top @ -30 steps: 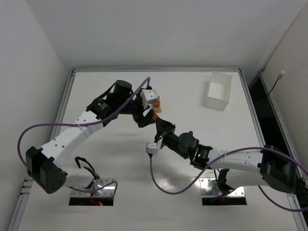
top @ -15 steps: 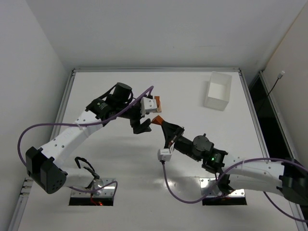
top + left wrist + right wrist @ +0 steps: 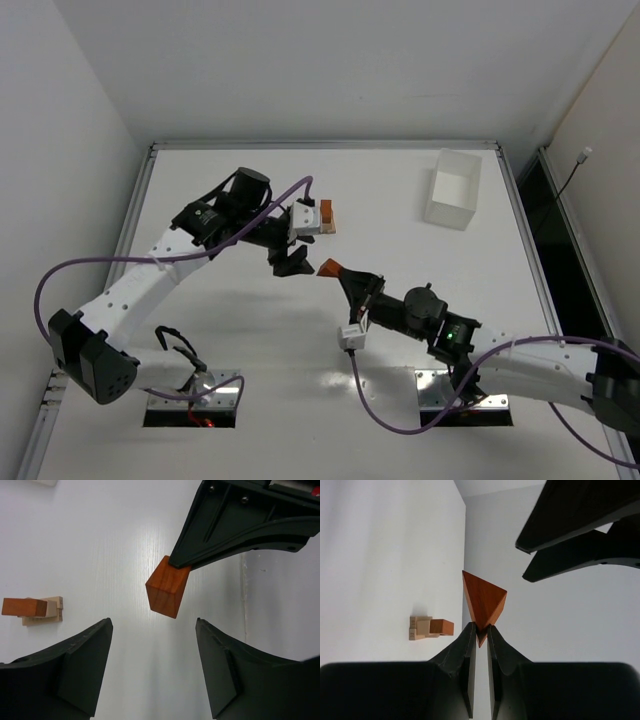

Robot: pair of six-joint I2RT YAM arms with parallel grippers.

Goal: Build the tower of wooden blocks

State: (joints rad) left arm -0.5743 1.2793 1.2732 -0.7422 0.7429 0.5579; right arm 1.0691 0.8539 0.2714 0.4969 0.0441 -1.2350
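While the right gripper pinches a reddish-brown triangular wooden wedge by one corner, the left gripper gapes empty just beside it; the low tan-and-reddish wood block tower stands nearby on the white table, well in from its edges.

Plain white walls enclose a glossy white table under soft overhead light.

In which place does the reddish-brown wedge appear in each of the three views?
Top external: the wedge sits near the picture's centre, held by the right pincer.
Left wrist: upper centre.
Right wrist: centre, pinched at its lower corner.
Shared landmark: the small block stack, left of the wedge in both wrist views.
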